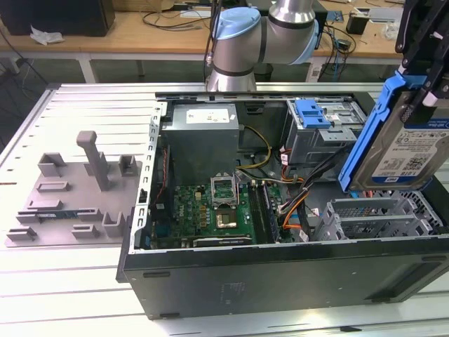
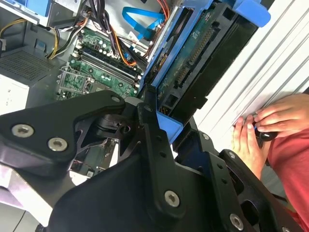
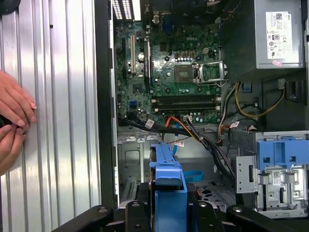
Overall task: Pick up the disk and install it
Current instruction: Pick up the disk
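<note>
Exterior view gives the slatted metal table [image 1: 84,98] with an open computer case [image 1: 280,281] lying on its side on it, and the robot arm [image 1: 259,35] behind the case. At the exterior view's left a grey fixture plate [image 1: 70,203] lies on the table, apart from the case. Inside the case sit the grey power supply [image 1: 203,140] and the green motherboard [image 1: 217,207]. The disk [image 1: 410,151] hangs in the air above the case end at the exterior view's right — tilted, label toward the camera. The gripper [image 1: 421,91] holds it from above; in the second wrist view the black fingers [image 2: 149,130] press on its blue frame, closed on the disk. A person's hands [image 3: 12,121] are over the table slats beside the case
</note>
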Robot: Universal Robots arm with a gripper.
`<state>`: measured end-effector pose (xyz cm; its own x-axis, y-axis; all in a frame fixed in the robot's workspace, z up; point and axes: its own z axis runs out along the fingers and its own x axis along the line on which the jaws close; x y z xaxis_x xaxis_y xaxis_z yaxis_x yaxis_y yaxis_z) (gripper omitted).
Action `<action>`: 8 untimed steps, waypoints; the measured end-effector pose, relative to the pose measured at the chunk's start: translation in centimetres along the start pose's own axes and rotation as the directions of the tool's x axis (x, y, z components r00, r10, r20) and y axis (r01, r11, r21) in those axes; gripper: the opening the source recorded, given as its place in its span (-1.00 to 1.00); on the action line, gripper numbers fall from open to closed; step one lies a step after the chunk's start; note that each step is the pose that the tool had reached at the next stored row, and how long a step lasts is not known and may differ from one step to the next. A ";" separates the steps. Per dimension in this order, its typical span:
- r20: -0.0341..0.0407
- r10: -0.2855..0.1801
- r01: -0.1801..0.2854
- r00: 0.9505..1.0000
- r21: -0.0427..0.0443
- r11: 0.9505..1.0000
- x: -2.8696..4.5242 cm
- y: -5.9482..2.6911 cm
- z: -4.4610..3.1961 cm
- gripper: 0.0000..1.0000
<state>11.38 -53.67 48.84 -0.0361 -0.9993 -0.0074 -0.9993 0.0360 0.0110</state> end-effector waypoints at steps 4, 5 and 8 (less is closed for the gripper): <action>-0.001 -0.019 0.019 1.000 0.000 1.000 0.10 -0.18 0.10 -0.27; -0.001 -0.021 0.021 1.000 0.000 1.000 0.12 -0.19 0.13 -0.27; -0.001 -0.021 0.021 1.000 0.000 1.000 0.12 -0.20 0.14 -0.27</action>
<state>11.57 -53.80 48.69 -0.0151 -0.9999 -0.0071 -0.9998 0.0150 0.0110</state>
